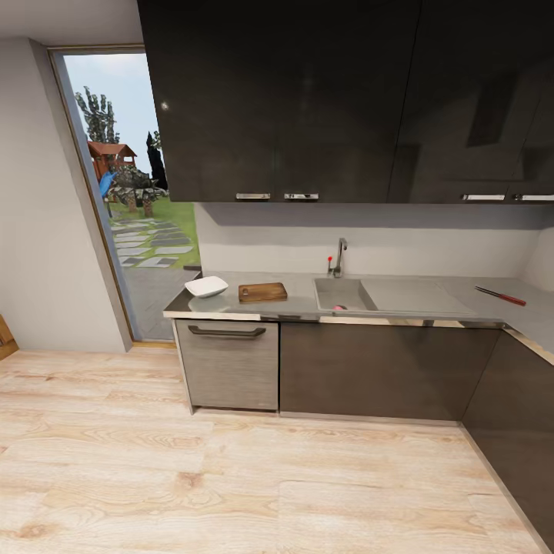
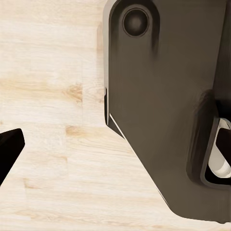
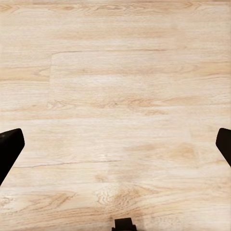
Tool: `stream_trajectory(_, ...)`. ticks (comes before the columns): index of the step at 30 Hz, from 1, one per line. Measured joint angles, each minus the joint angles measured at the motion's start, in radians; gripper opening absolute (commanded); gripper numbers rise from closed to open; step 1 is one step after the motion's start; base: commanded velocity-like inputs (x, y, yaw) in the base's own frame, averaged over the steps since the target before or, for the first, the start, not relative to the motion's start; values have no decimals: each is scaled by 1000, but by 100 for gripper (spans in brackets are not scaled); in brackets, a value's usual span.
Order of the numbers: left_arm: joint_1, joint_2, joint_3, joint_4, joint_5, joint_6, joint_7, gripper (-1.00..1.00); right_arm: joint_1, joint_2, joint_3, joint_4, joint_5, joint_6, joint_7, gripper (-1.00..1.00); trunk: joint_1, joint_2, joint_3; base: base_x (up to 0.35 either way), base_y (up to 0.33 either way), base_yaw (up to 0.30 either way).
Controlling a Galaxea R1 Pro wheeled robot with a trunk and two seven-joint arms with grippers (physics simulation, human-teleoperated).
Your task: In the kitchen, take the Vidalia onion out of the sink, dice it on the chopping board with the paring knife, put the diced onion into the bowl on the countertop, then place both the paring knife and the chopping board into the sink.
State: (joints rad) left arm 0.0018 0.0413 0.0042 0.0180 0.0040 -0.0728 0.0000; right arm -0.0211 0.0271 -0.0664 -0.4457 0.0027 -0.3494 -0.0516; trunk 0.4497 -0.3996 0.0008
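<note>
Across the room, the glossy grey countertop point(image 1: 431, 296) carries the white square bowl point(image 1: 206, 286) at its left end and a brown chopping board point(image 1: 262, 292) beside it. To the right lies the sink point(image 1: 344, 292) with its chrome tap point(image 1: 339, 258). A small pinkish round thing, the Vidalia onion point(image 1: 339, 308), peeks over the basin's front rim. From this far I can make out the paring knife. My right gripper point(image 3: 115, 144) hangs open over the wooden floor. My left gripper point(image 2: 115, 149) is open too, with one finger point(image 2: 9, 149) at the frame's edge, beside my dark base point(image 2: 163, 106).
The paring knife with a red end point(image 1: 500, 295) lies on the counter's right part. Dark wall cabinets point(image 1: 346, 100) hang above, with grey drawers point(image 1: 228, 362) and dark doors below. A tall window point(image 1: 131, 192) is at the left. Light wood floor point(image 1: 231, 477) stretches between me and the counter.
</note>
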Motion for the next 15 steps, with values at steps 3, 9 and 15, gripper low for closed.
stream_trajectory(3, 0, 0, 0, 0, 0, 0, 0, 100, 0, -1, -1, 0, 0, 0, 0, 100, 0, 0, 0, 0, 0, 0)
stream_trajectory(9, 0, 0, 0, 0, 0, 0, 0, 100, 0, -3, 0, 0, 0, 0, 0, 100, 0, 0, 0, 0, 0, 0)
stream_trajectory(15, 0, 0, 0, 0, 0, 0, 0, 100, 0, -5, 0, 0, 0, 0, 0, 100, 0, 0, 0, 0, 0, 0)
